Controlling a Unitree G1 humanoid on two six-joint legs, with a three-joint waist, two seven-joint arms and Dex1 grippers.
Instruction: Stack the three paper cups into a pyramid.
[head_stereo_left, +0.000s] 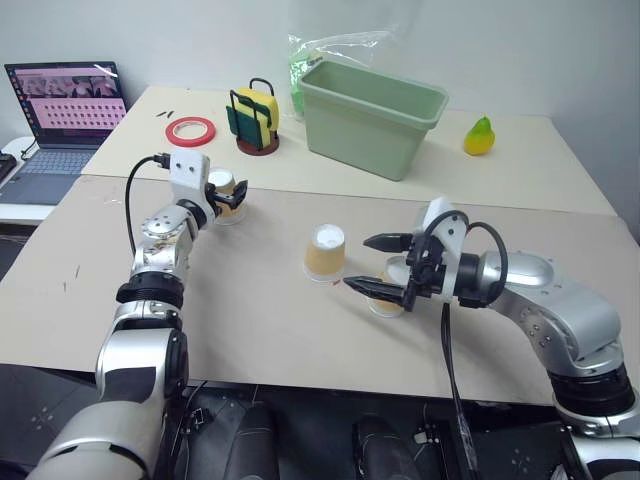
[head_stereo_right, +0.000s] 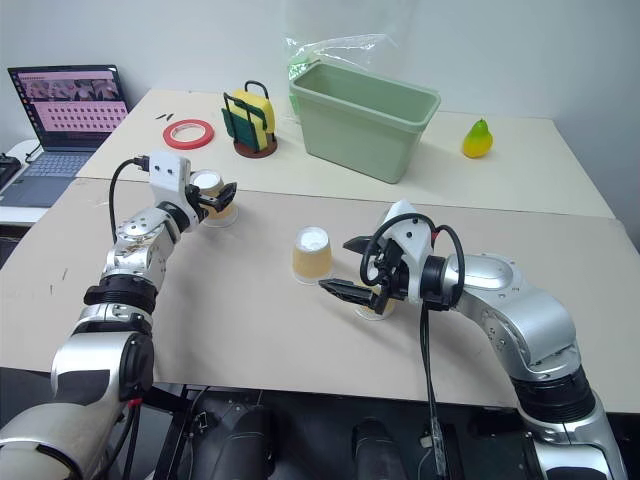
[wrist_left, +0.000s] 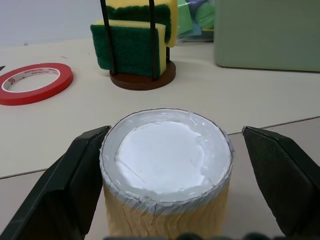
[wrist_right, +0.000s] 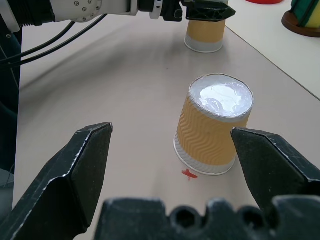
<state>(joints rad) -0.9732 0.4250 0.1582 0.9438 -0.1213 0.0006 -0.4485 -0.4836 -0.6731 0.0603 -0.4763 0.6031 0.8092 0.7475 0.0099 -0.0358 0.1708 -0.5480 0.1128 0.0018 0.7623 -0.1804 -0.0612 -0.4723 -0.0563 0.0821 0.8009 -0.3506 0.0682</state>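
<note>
Three paper cups stand upside down on the tan table. The left cup (head_stereo_left: 228, 196) sits between the fingers of my left gripper (head_stereo_left: 228, 188), which is open; in the left wrist view one finger (wrist_left: 75, 180) is close against the cup (wrist_left: 167, 170) and the other finger (wrist_left: 280, 175) stands apart. The middle cup (head_stereo_left: 325, 250) is by itself. My right gripper (head_stereo_left: 360, 263) is open and points at the middle cup (wrist_right: 212, 130) from a short way off. The third cup (head_stereo_left: 388, 300) is partly hidden below the right gripper's fingers.
A large green bin (head_stereo_left: 370, 115) stands at the back centre, with a plastic bag behind it. A sponge holder (head_stereo_left: 255, 120) and a red tape roll (head_stereo_left: 190, 130) lie behind the left cup. There is a laptop (head_stereo_left: 65, 110) at far left and a toy pear (head_stereo_left: 480, 137) at back right.
</note>
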